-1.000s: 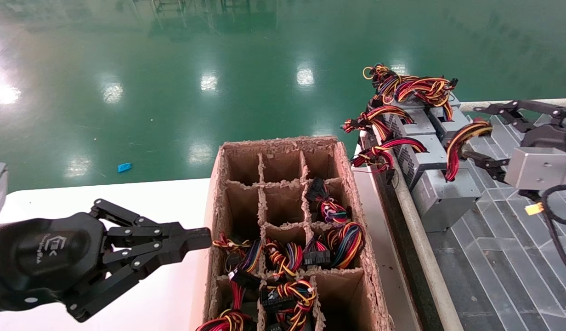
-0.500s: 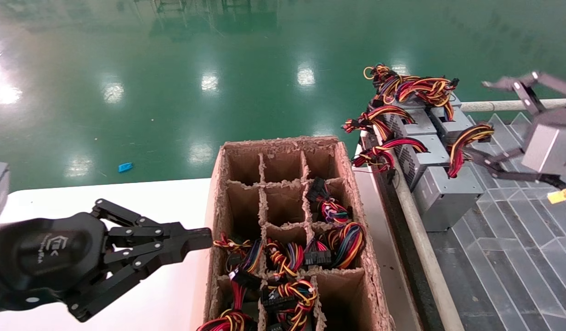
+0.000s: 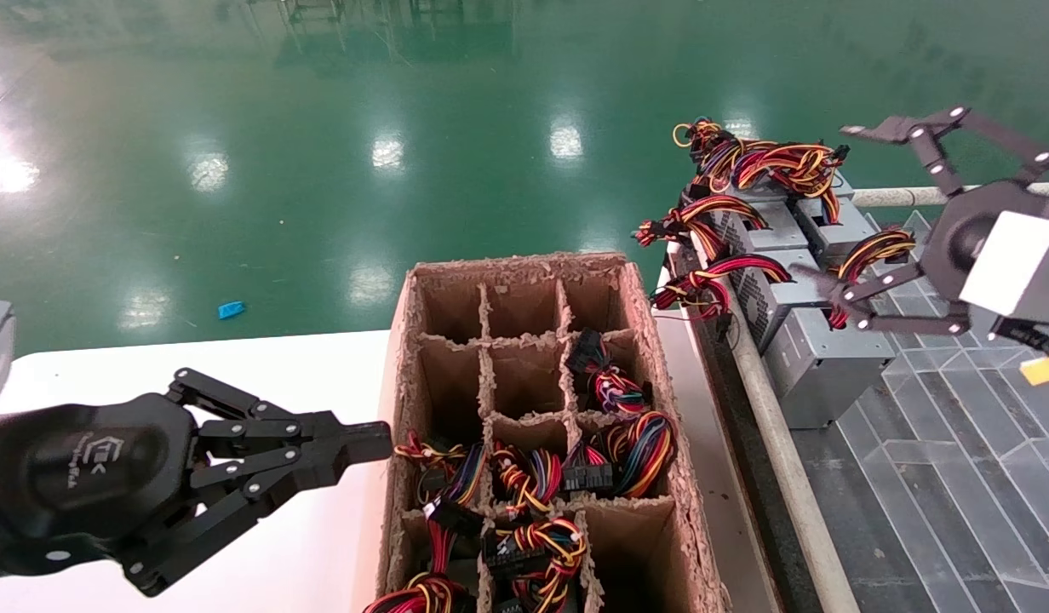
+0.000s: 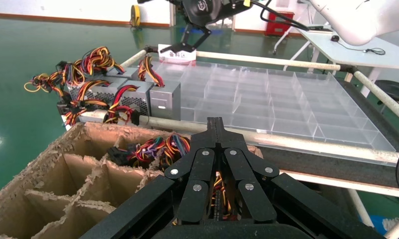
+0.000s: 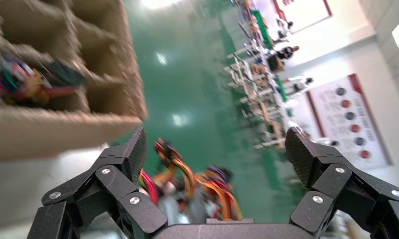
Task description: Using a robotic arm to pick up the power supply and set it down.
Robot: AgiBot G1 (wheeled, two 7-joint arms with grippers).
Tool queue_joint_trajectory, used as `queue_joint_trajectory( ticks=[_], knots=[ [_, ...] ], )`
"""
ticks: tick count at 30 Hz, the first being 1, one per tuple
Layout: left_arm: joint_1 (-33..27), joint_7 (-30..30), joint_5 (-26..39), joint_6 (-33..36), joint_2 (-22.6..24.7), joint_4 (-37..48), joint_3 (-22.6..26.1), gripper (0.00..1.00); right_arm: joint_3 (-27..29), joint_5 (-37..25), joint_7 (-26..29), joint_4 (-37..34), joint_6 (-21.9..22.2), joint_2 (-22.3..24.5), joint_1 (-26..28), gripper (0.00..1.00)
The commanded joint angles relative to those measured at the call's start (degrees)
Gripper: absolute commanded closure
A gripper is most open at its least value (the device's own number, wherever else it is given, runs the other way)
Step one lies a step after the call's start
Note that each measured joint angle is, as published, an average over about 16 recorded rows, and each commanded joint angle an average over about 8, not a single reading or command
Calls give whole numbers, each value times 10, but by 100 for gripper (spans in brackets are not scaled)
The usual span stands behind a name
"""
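The power supply [image 3: 827,362] is a plain grey metal box at the near end of a row of boxes, with a thick red, yellow and black wire bundle [image 3: 869,251] arching over it. It also shows in the left wrist view as the power supply [image 4: 165,98]. My right gripper [image 3: 839,206] hangs wide open above and right of it, holding nothing. In the right wrist view the right gripper [image 5: 217,149] frames blurred wires, and its fingers [image 5: 134,152] stand far apart. My left gripper [image 3: 380,439] is shut and empty beside the cardboard box, as the left wrist view [image 4: 216,122] confirms.
A divided cardboard box [image 3: 635,289] holds several coloured cable bundles. Mesh-sided grey boxes [image 3: 746,247] with tangled wires sit behind the power supply. A clear compartment tray [image 3: 942,477] lies on the right behind a metal rail [image 3: 780,460]. A white table [image 3: 312,366] is on the left.
The right gripper has risen from beside the power supply, swung out right, and turned its open fingers back toward the row of boxes. The left gripper has not moved.
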Motion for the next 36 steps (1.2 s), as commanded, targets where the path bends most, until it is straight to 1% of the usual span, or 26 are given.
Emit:
queue_joint_trajectory(
  ticks=[1, 9, 36],
  knots=[
    [0, 0, 0, 0, 0, 0, 0, 100, -9, 13, 13, -1, -6, 0, 0, 0],
    [0, 0, 0, 0, 0, 0, 0, 0, -45, 68, 64, -7, -27, 1, -1, 0],
    [0, 0, 0, 0, 0, 0, 0, 0, -167, 252, 234, -27, -98, 3, -5, 0]
  ],
)
